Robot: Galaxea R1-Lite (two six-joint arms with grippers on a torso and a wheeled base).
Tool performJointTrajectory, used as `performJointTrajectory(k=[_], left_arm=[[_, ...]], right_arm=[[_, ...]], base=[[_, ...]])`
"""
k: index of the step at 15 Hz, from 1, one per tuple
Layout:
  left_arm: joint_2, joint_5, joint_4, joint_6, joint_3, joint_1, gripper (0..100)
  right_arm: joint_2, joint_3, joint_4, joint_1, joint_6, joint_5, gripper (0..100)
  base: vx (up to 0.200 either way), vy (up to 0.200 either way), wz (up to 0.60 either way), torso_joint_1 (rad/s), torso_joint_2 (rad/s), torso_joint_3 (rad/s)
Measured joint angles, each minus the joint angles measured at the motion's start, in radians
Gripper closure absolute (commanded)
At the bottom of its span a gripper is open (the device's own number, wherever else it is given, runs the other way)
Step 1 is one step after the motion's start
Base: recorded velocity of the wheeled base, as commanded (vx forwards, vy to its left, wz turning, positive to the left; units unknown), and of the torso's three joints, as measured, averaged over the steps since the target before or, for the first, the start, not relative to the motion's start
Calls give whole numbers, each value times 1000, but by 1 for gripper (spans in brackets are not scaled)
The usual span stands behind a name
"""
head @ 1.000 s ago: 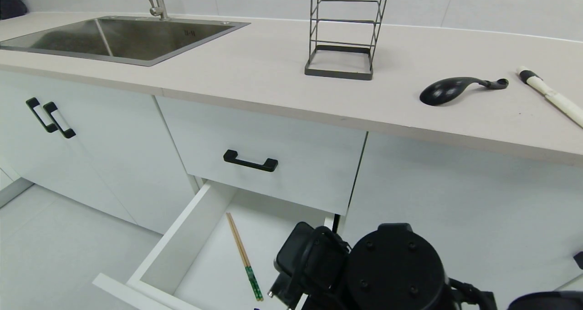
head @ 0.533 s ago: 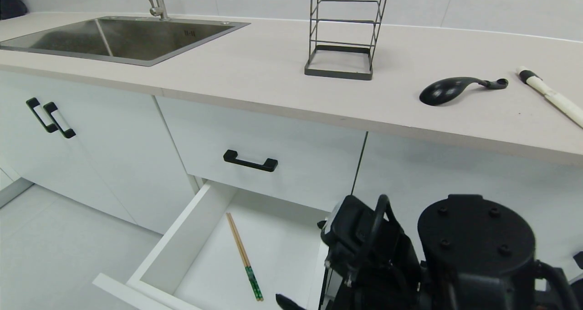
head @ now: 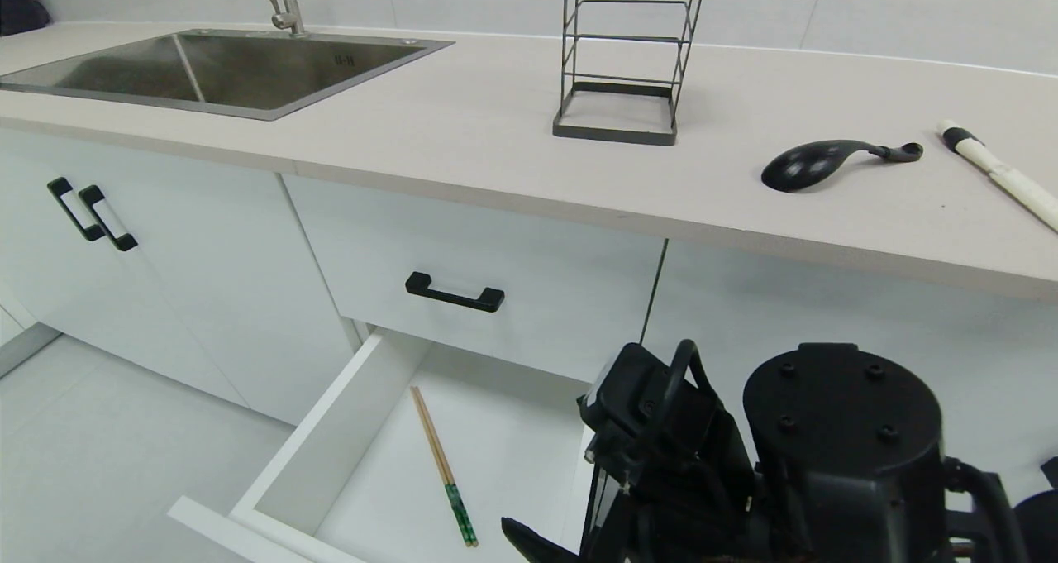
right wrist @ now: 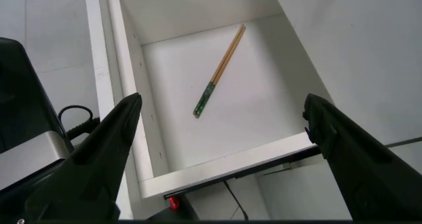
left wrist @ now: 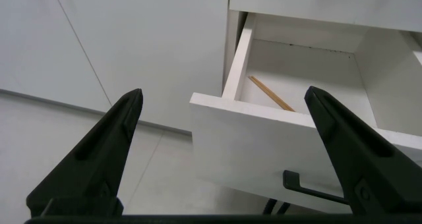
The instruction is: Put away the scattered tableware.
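The beige countertop runs across the head view from 9 o'clock to 3 o'clock. White cabinets sit below it, and a pair of black door handles shows at 9 o'clock. A steel sink is set into the counter at 11 o'clock, its faucet behind it.

Under the closed drawer with a black handle, the lower drawer stands pulled out at 6 to 7 o'clock.

The right arm is a black mass at 5 o'clock, beside that drawer's right side. The right gripper hangs above the open drawer, empty, its fingers spread wide. The left gripper is also empty and spread wide, out beyond the drawer's front panel and facing it.

An empty dark wire rack stands upright on the counter at 12 o'clock.

A long white-handled utensil with a black band lies at 2 to 3 o'clock by the picture's edge; its working end is cut off, so I cannot tell what kind it is. Just beside it, toward 9 o'clock and not touching, a black spoon rests with its curved handle pointing to 3 o'clock.

A pair of wooden chopsticks with green tips lies flat on the drawer floor, side by side, running from 11 to 5 o'clock with the green ends nearest the drawer front.
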Motion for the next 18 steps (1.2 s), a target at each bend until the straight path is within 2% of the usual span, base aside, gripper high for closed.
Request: performJointTrajectory(k=[9,14,18], left_arm=[[0,0,0,0,0,0,0],[0,0,1,0,0,0,0],[0,0,-1,0,0,0,0]], right_arm=[[16,-6,0,18,-15,-4,0],[20,-3,4,37,-14,-5,0],[31,-5,5,53,-12,-4,0]], base=[[0,0,0,0,0,0],[0,0,0,205,-102,-89],[0,0,0,215,-591,-210]])
